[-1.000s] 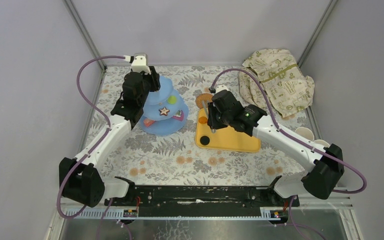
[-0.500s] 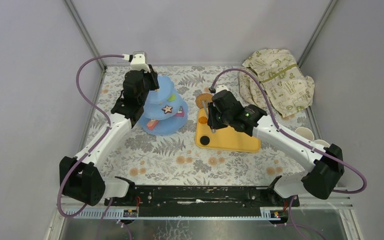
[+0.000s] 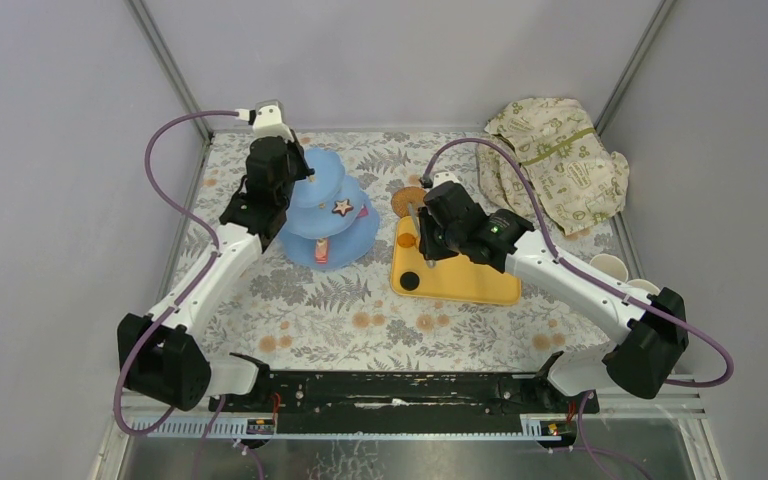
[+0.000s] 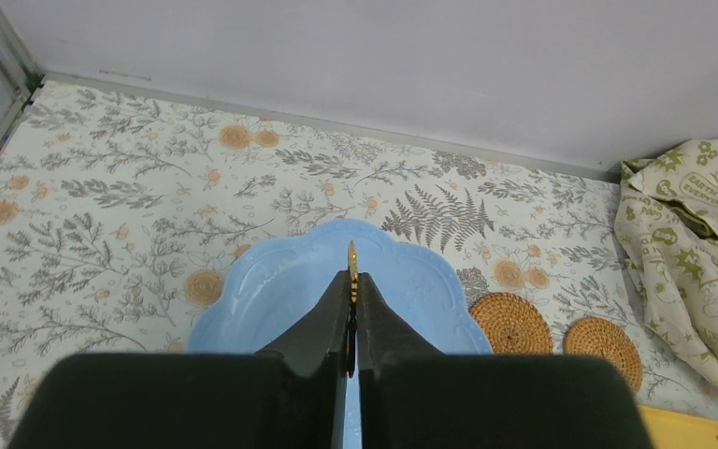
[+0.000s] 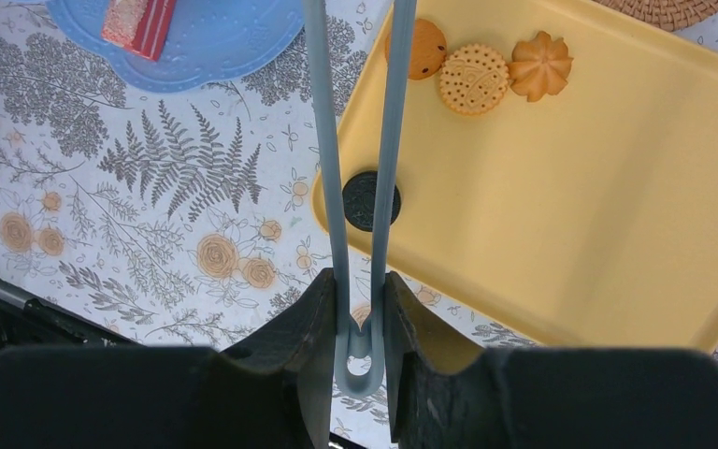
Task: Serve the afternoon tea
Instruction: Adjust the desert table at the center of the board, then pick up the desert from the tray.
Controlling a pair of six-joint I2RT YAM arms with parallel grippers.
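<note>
On the left wrist feed, the left gripper (image 4: 353, 285) has its jaws pressed together on a thin gold piece (image 4: 352, 253). That piece stands upright at the middle of the top tier of the light-blue three-tier stand (image 3: 350, 245). From overhead I see the stand on the far-left part of the floral table cover (image 3: 360, 320), just left of the yellow tray (image 3: 470, 285). A star biscuit (image 3: 342, 208) lies on the stand, and a red-and-pink striped cake slice (image 5: 138, 19) sits on the bottom tier.

The right gripper (image 5: 359, 290) pinches the looped end of the grey-blue tongs (image 5: 323, 140). The two arms of the tongs run forward close together over the tray's near-left corner. A black sandwich biscuit (image 5: 370, 201) lies on the tray beneath them; I cannot tell whether they touch it. Further along the tray's left side, three more sit in a row, touching or nearly so: a chocolate-chip cookie (image 5: 416, 49), a round patterned biscuit (image 5: 473, 79) and a flower-shaped biscuit (image 5: 540, 65).

The two woven coasters (image 4: 511, 323) lie side by side on the table cover beyond the tray, between the stand and the cream cloth with green print (image 3: 555, 160), which is bunched in the far-right corner. The two pale cups (image 3: 610, 266) stand at the right edge, beside the right arm and well apart from the stand.
</note>
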